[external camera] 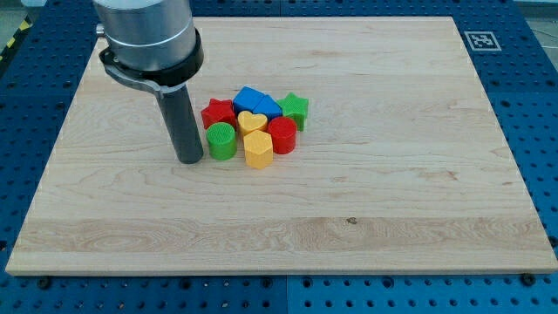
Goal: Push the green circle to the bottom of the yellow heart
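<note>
Eight blocks sat bunched near the middle of the wooden bench [392, 218], so things were pretty crowded. Nearest the view's bottom was a yellow hexagon-ish block [257, 150], with the green circle [221, 141] just to its left and a red cylinder [282, 135] touching on its right. My tip [189, 160] was parked right beside the green circle on the view's left, close enough that I couldn't tell if it was touching. No tool on this rig to spread or pinch, just the plain rod, so nothing was being held.

Behind those came the yellow heart [252, 121], then a red star [218, 112] to the left, two blue blocks [255, 101] at the back and a green star [295, 108] on the right.

Progress-wise I'd call it partway: the green circle was down-left of the heart, not under it, and the yellow hexagon was hogging that spot. Some rightward nudging was probably left.
</note>
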You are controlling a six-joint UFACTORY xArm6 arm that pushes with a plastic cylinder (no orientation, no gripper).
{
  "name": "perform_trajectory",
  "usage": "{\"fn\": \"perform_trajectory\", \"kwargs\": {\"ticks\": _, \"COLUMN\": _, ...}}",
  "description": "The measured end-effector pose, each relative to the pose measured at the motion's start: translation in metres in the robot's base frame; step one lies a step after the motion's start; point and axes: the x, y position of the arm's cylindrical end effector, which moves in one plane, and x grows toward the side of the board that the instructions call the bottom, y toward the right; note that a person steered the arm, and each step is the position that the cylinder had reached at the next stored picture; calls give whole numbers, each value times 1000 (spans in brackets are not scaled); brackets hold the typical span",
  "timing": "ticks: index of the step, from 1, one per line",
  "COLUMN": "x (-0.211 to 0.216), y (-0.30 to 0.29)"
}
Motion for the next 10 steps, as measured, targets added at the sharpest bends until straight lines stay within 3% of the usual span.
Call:
{"fn": "perform_trajectory", "kwargs": {"ticks": 3, "x": 5, "y": 43}}
{"fn": "perform_trajectory", "kwargs": {"ticks": 10, "x": 1, "y": 76}}
